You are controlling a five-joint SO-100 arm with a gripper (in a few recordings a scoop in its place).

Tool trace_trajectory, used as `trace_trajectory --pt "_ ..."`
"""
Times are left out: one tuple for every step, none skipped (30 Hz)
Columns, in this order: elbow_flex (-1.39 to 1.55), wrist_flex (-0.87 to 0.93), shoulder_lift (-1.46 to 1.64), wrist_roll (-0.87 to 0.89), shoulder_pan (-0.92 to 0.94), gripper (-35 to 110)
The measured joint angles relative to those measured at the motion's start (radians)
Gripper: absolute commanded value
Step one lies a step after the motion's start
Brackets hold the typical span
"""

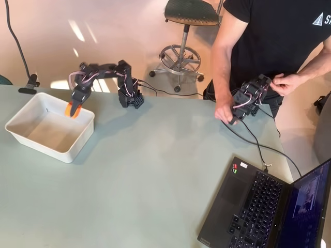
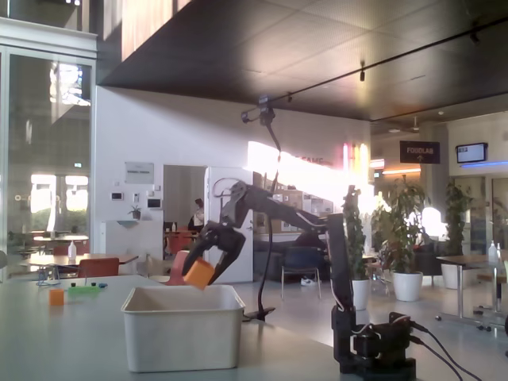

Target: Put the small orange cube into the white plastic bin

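Sunlit atrium behind a pale green table (image 1: 155,170): the gripper (image 2: 205,270) hangs above the far rim of the white plastic bin (image 2: 182,329), its fingers clamped on the small orange cube (image 2: 199,273). Pickup and carry look done; only the release is left. Having no long axis, the cube sits tilted, one corner pointing down into the bin.

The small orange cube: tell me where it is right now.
The small orange cube sits in the gripper, held above the white plastic bin; in the overhead view it is over the bin's far right rim.
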Motion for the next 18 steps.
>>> trace_trajectory --pt "-0.008 -0.003 -0.023 0.0 0.0 19" --pt "-0.012 -0.003 -0.043 0.0 0.0 22" --pt "-0.014 -0.003 -0.06 0.0 0.0 26" --pt "-0.015 -0.003 -0.069 0.0 0.0 31" --pt "-0.015 -0.003 -0.072 -0.002 0.0 34" --pt "-0.015 -0.003 -0.074 -0.002 0.0 37" --pt "-0.018 -0.003 -0.074 -0.002 0.0 39" --pt "-0.02 -0.003 -0.074 -0.002 0.0 39" --pt "-0.02 -0.003 -0.074 -0.002 0.0 39" --pt "-0.021 -0.003 -0.074 -0.002 0.0 39" --pt "-0.021 -0.003 -0.074 -0.002 0.0 39" --pt "-0.021 -0.003 -0.074 -0.002 0.0 39" --pt "-0.021 -0.003 -0.074 -0.002 0.0 39" --pt "-0.021 -0.003 -0.074 -0.002 0.0 39" --pt "-0.021 -0.003 -0.074 -0.002 0.0 39" --pt "-0.021 -0.003 -0.074 -0.002 0.0 39" --pt "-0.021 -0.002 -0.074 -0.002 0.0 39" --pt "-0.021 0.002 -0.074 -0.002 0.0 39"
